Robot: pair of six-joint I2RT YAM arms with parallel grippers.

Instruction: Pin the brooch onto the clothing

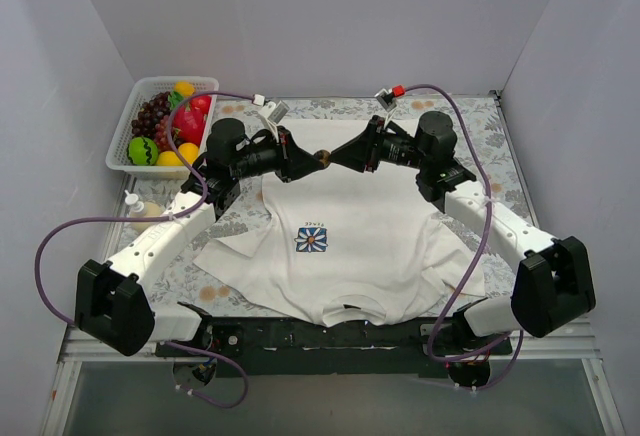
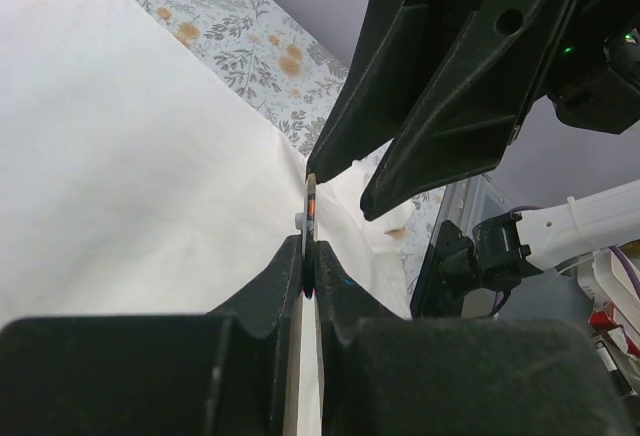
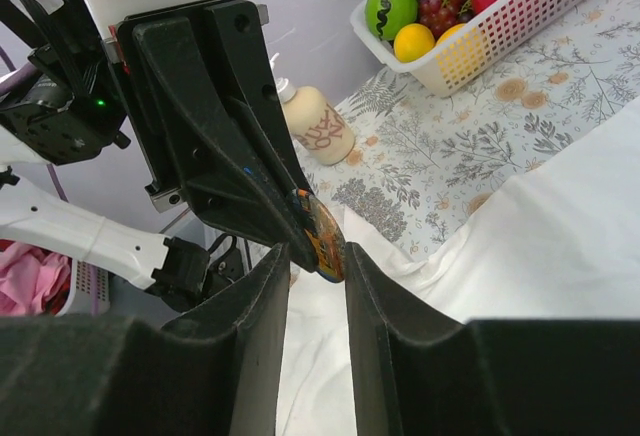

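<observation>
our left gripper (image 2: 308,256) is pinching the brooch (image 3: 322,236) by its flat faces, in the air well above the t-shirt (image 1: 370,246). the right gripper (image 3: 317,264) meets it head-on, jaws straddling the disc; we cannot tell if they touch. the brooch is tiny, round, amber-brown with dark patches.

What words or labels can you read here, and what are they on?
Bottle: brown lettering, too blurred to read.
Shirt: a line of small letters above the flower print, too small to read.
Neck label: dark, nothing legible.
No other text visible.
</observation>
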